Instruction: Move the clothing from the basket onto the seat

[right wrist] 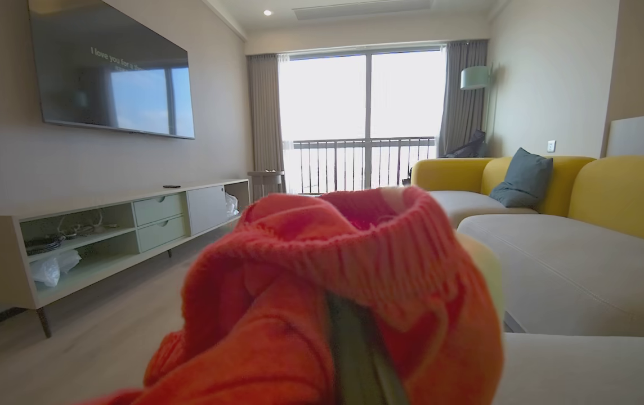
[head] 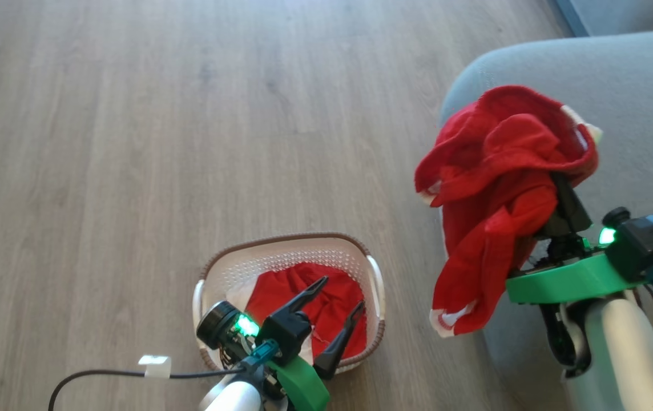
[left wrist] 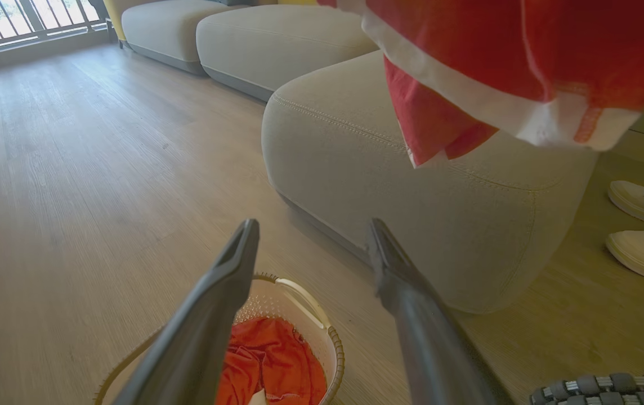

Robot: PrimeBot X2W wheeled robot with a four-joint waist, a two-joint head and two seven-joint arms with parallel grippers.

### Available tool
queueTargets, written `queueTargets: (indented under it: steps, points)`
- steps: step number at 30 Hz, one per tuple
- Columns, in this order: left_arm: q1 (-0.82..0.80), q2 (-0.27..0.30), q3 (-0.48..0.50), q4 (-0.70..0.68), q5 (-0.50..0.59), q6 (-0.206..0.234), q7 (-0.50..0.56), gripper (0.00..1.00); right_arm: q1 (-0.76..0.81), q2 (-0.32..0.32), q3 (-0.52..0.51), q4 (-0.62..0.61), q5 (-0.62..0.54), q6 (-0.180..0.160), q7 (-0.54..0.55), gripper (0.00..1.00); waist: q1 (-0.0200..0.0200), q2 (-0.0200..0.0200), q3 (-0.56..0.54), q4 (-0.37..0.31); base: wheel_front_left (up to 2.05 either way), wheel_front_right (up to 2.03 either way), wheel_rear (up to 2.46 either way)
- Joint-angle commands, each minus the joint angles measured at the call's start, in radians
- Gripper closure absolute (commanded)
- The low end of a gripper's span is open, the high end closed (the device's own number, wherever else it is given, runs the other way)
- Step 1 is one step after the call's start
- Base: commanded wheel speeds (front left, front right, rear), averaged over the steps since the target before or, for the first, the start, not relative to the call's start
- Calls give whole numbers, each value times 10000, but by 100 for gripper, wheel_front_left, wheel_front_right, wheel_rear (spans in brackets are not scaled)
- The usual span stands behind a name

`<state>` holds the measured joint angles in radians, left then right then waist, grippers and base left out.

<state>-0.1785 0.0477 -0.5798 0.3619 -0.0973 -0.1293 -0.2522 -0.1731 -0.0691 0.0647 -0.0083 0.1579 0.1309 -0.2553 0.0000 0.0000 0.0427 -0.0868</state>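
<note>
Red cloth hung from our right gripper (head: 566,200) in the head view. Its fingers were closed tight on a bunched garment (head: 492,188), which draped over them and down past the wrist. We carried it high, out by the rounded corner of the grey seat (head: 617,74), and as far as we could tell it was not touching the cushion. That was most likely so it could be let go straight onto the upholstery. The basket (head: 281,238) stood on the wooden floor (head: 132,142), apart from the seat, with a second garment (head: 281,291) crumpled in its bottom. Our left gripper (head: 342,292) hovered above that basket with its fingers spread wide and nothing between them. We judged it was placed there for the next pick.

From the left wrist, the two open fingers framed the basket and the red cloth inside it, which lay below the tips, untouched. The carried garment's white trim hung at the top of that view, in front of the seat's stitched edge. A pair of pale shoes (left wrist: 637,247) stood on the floor beyond the seat.

From the right wrist, the knitted cloth was wrapped round our closed fingers and hid most of them. Beyond it lay the seat cushions, which suggested the arm was pointing along the sofa with the drop yet to come.
</note>
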Motion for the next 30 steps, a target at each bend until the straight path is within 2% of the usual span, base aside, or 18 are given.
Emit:
queueTargets:
  steps: [1,22,25,30]
  points:
    - [-333,26,355,-357,-94,-7,-95,0,-327,-39,137,-415,-37,-2,-65,100,0,0,120,-214,0,0,0]
    - [-843,279,129,-283,137,-12,-95,0,-254,66,-1008,-518,-80,-2,-65,100,0,0,528,-3946,0,0,0]
    - [-889,294,43,-255,133,-13,-95,0,-164,78,-1201,-572,-133,-2,-65,100,0,0,612,-4311,0,0,0]
    - [-1150,241,-250,-208,14,-13,-95,0,110,102,-1822,-769,-198,-2,-65,100,0,0,792,-4413,0,0,0]
